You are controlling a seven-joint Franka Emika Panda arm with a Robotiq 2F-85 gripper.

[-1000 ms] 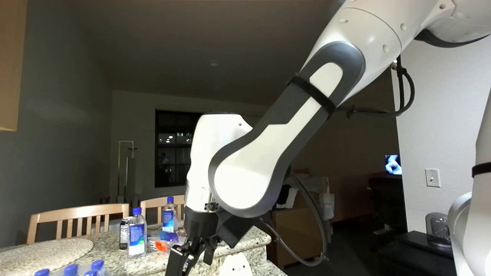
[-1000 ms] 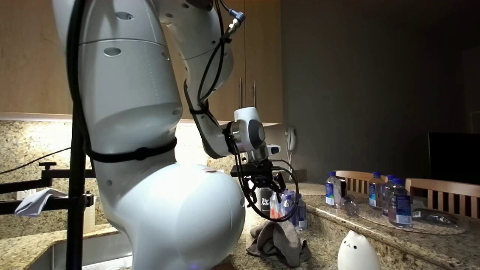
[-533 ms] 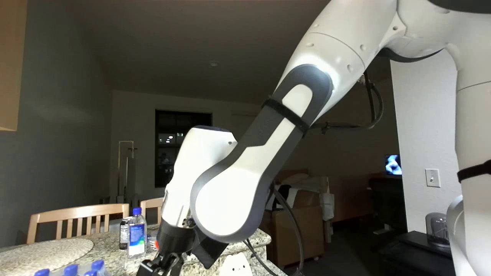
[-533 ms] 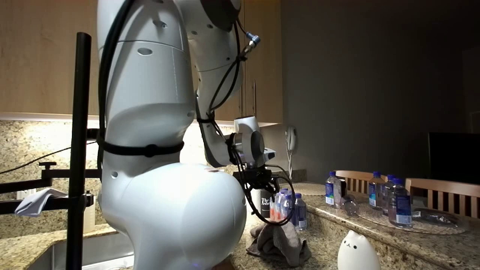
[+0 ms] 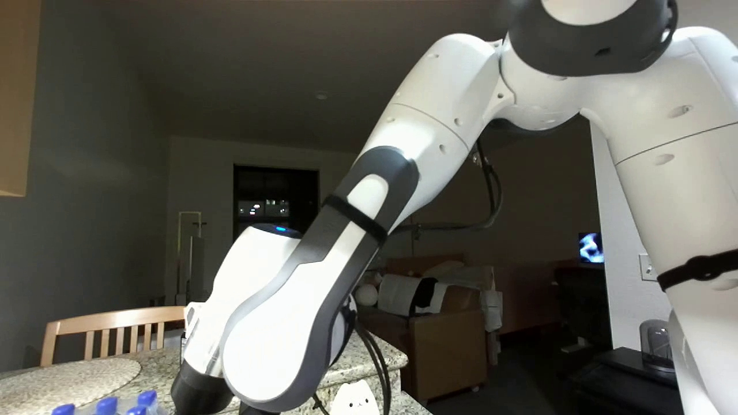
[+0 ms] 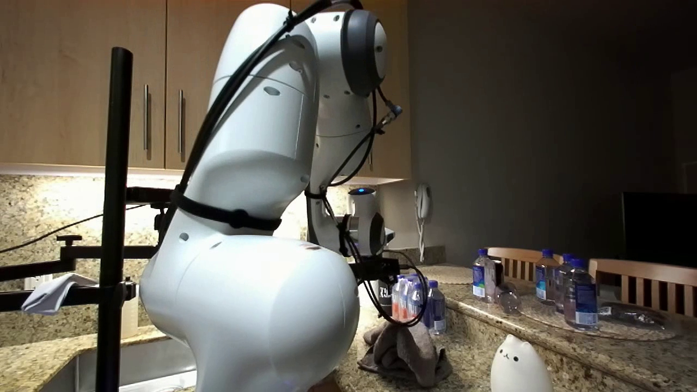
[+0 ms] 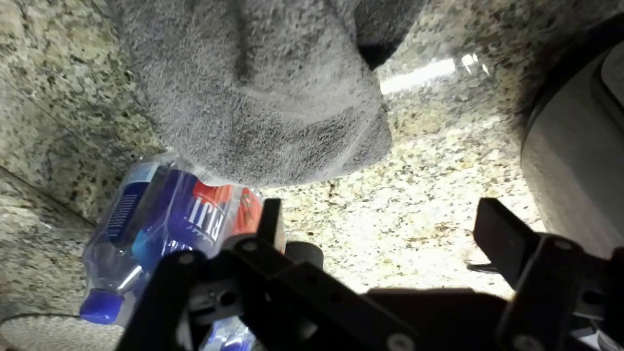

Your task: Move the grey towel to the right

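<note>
Can see the grey towel [image 6: 408,351] heaped on the speckled counter [image 6: 468,370] in an exterior view, humped in the middle, with darker folds at the base, near a white cat figure [image 6: 520,367]. Looks plain, thick and fuzzy in the wrist view, creased down the middle, with a rounded edge right beside a bunch of bottles [image 7: 109,265]; cannot tell if touching. Can read "FIJI" upside down in white, beside a red patch [image 7: 212,191], but not the small lines on a dark blue label [image 7: 127,209]. Cannot make out wording on the standing bottles [image 6: 580,299] on the raised counter [image 6: 544,332]. Has the gripper [image 7: 383,225] spread wide, with counter showing between the fingers [image 7: 269,222].
</note>
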